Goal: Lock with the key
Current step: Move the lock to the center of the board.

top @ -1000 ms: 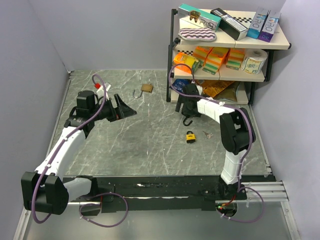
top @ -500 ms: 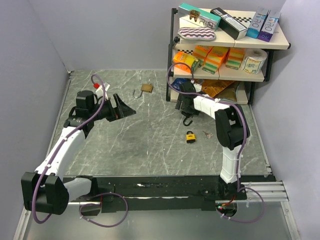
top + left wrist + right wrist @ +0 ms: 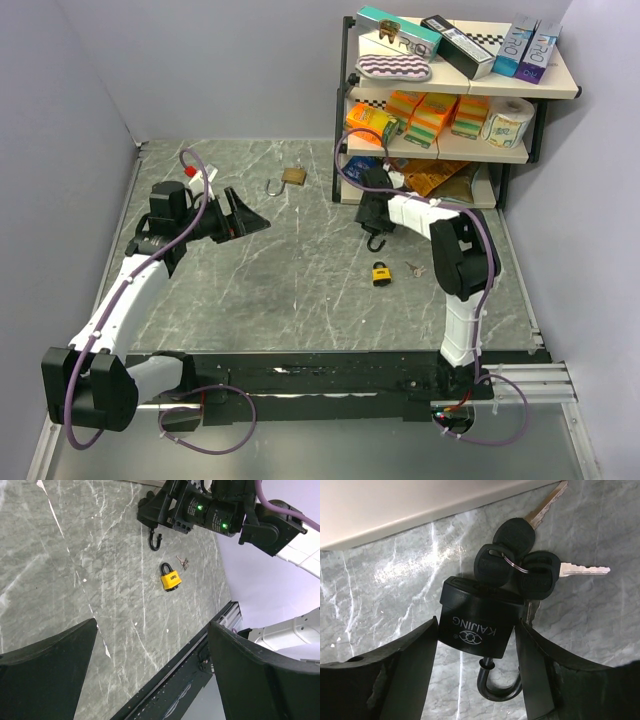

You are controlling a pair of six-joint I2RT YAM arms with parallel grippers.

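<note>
Steadying is underway: the black padlock (image 3: 477, 625) is clamped by the right gripper (image 3: 476, 632), shackle (image 3: 495, 684) open at six o'clock. The splayed left gripper (image 3: 151, 627) is probably needed for closing.

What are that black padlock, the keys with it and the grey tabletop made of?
The black padlock looks plastic-coated or painted: matte body, white printed lettering. Its dark shackle looks metal. The keys have matte black heads, likely plastic, and shiny silver metal blades. The grey tabletop shows white marble-like veins and soft glare: stone or printed laminate, hard to say.
</note>
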